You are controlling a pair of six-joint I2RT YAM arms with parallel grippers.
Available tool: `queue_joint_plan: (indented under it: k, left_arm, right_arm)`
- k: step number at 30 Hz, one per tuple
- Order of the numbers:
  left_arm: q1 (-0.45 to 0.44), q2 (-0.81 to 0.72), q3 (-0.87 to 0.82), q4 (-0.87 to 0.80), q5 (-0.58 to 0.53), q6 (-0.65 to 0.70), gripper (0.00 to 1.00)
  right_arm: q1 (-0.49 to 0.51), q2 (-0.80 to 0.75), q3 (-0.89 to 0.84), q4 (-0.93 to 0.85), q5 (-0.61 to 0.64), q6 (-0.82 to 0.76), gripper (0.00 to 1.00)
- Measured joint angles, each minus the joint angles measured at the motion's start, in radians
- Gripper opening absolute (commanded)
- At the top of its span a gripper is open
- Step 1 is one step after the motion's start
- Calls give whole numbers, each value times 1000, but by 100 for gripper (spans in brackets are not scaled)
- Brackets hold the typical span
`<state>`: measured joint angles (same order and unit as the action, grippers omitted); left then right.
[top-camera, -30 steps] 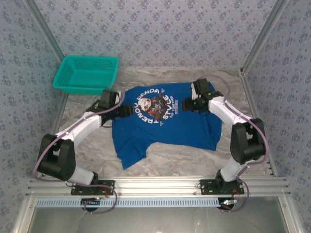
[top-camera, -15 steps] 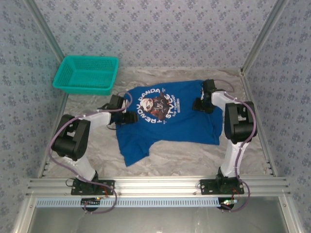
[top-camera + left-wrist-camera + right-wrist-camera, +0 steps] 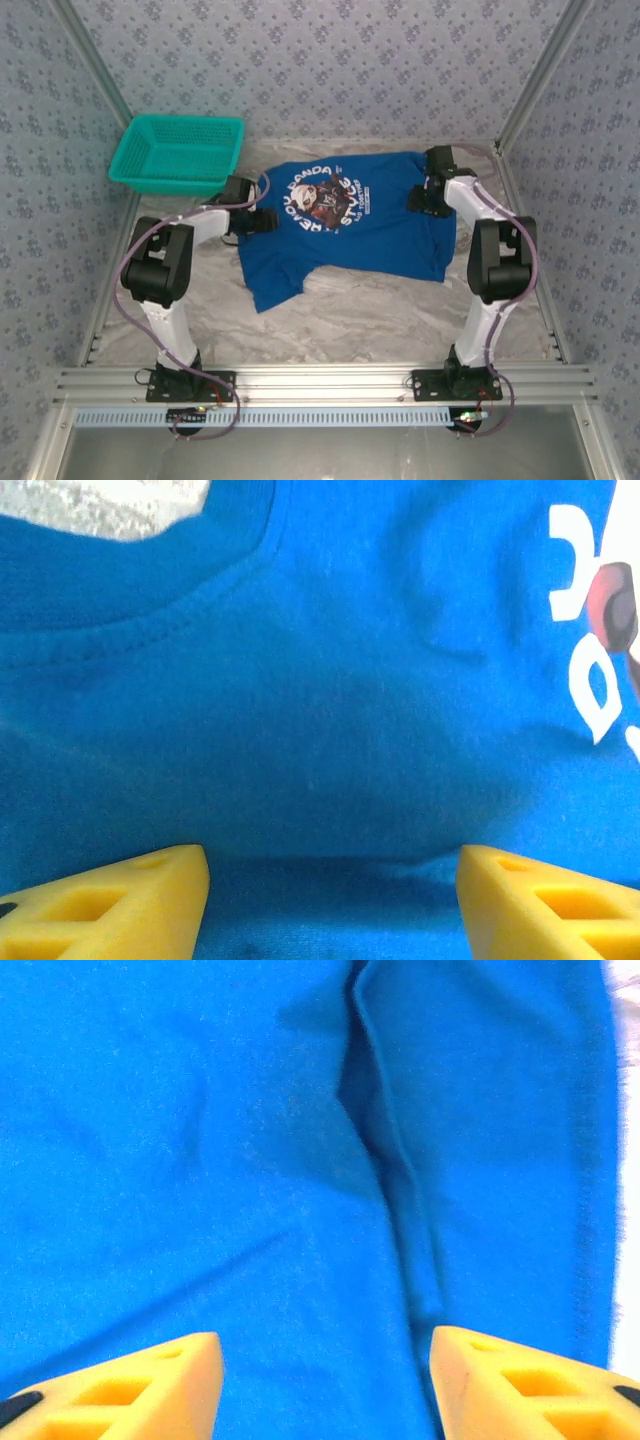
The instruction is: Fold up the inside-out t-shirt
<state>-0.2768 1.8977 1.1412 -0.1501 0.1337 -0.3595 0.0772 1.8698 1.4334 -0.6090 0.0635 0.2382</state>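
Royal-blue cotton forms a short-sleeved t-shirt [image 3: 350, 245], which is spread flat on the grey marbled table [image 3: 380, 320] toward its far side, a round pale print facing up. The left gripper [image 3: 262, 220] is set at the shirt's left edge by the neckline, its yellow fingers [image 3: 110, 905] held apart over the fabric. The right gripper [image 3: 420, 198] is placed at the right edge, its fingers [image 3: 130, 1385] likewise parted, with a dark crease [image 3: 390, 1160] seen ahead of them. A teal plastic mesh basket [image 3: 178, 152] is seen at the far left corner.
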Motion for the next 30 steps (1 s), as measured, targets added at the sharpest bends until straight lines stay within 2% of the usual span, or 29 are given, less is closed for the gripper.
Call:
queue_joint_plan:
  k: [2, 5, 11, 16, 23, 30]
  left_arm:
    - [0, -12, -19, 8, 0, 3, 67]
    - [0, -20, -35, 24, 0, 10, 67]
    - [0, -25, -45, 37, 0, 16, 67]
    - [0, -25, -45, 37, 0, 21, 67]
    - [0, -25, -45, 37, 0, 23, 67]
    - [0, -25, -45, 37, 0, 30, 67]
  right_arm:
    - [-4, -15, 0, -10, 39, -20, 53]
    - [-26, 14, -1, -15, 69, -49, 39]
    - [-93, 126, 23, -16, 22, -80, 25]
    - [-108, 187, 84, -17, -30, -95, 27]
    - [-106, 190, 95, -16, -85, -101, 32]
    - [-108, 208, 114, -15, -122, -101, 26]
